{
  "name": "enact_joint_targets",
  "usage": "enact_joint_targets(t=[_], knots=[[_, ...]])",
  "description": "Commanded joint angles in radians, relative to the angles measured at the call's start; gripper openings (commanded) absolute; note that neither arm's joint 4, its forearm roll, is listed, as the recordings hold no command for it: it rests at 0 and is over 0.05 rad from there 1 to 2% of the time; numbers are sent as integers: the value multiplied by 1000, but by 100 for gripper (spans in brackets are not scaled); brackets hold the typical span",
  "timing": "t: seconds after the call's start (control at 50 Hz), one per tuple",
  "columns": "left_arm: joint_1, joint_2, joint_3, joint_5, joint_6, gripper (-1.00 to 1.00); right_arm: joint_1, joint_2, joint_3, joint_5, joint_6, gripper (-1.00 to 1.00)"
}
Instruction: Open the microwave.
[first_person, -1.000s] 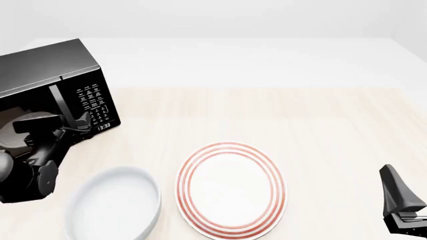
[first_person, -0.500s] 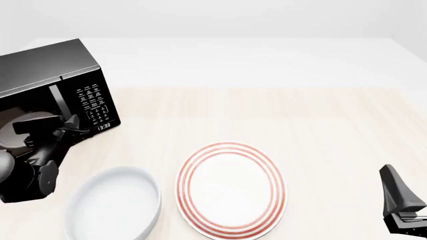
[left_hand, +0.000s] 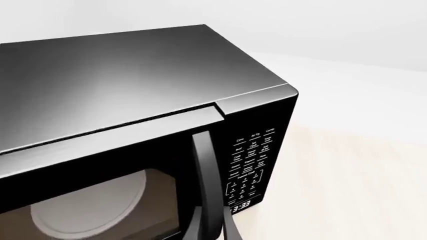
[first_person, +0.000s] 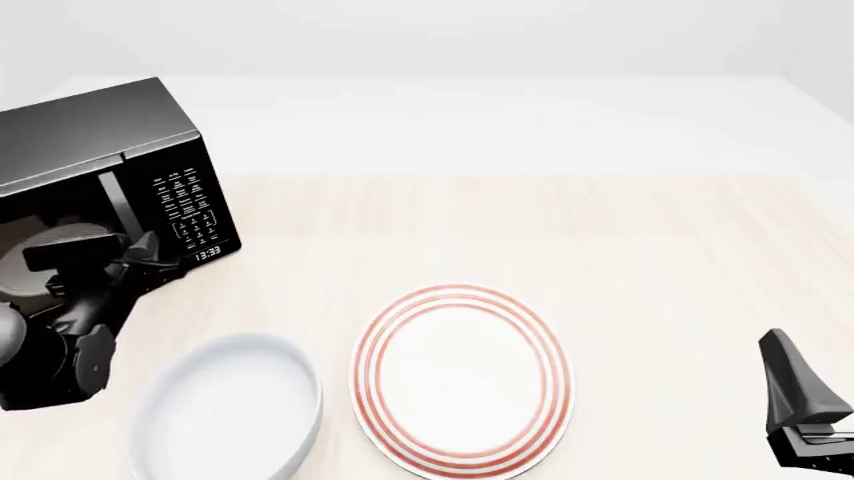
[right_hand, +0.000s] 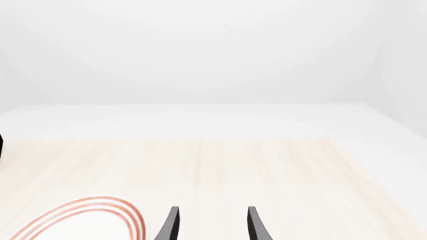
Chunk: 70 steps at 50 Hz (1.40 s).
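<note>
We see the microwave (first_person: 114, 170) standing at the far left of the bench (first_person: 641, 250), turned so that its keypad (first_person: 187, 205) and small clock display (first_person: 207, 253) face toward the middle of the bench. Its door looks slightly ajar: in the left wrist view a dark gap shows between the door's top edge and the glossy black top, and the pale round turntable (left_hand: 90, 207) shows through the dark glass. The vertical bar handle (left_hand: 205, 170) stands between the glass and the keypad.

The left gripper (first_person: 150, 262) sits right at the foot of that handle, just below the clock display. In the left wrist view two dark fingers (left_hand: 230, 231) rise at the handle's lower end, one on each side of it, but we cannot tell whether they are squeezing the bar or only flanking it.

The right gripper (right_hand: 211, 225) rests low at the near right corner of the bench, well apart from the microwave. Its two fingers stand spread with bare bench showing between them, holding nothing.

Nearer to us, a white bowl (first_person: 227, 410) lies on the left, and just beside it a white plate with red rings (first_person: 463, 377) lies near the middle; its rim also shows in the right wrist view.
</note>
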Motion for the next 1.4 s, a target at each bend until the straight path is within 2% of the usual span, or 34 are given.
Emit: enact_joint_targets(t=[0.02,0.58,1.4], knots=[[-28,-33,23,-23,-3,-100,0,0,0,0,0,100],[-86,-95,74,-54,-12,-100,0,0,0,0,0,100],[-114,-182,141,-97,-21,-100,0,0,0,0,0,100]])
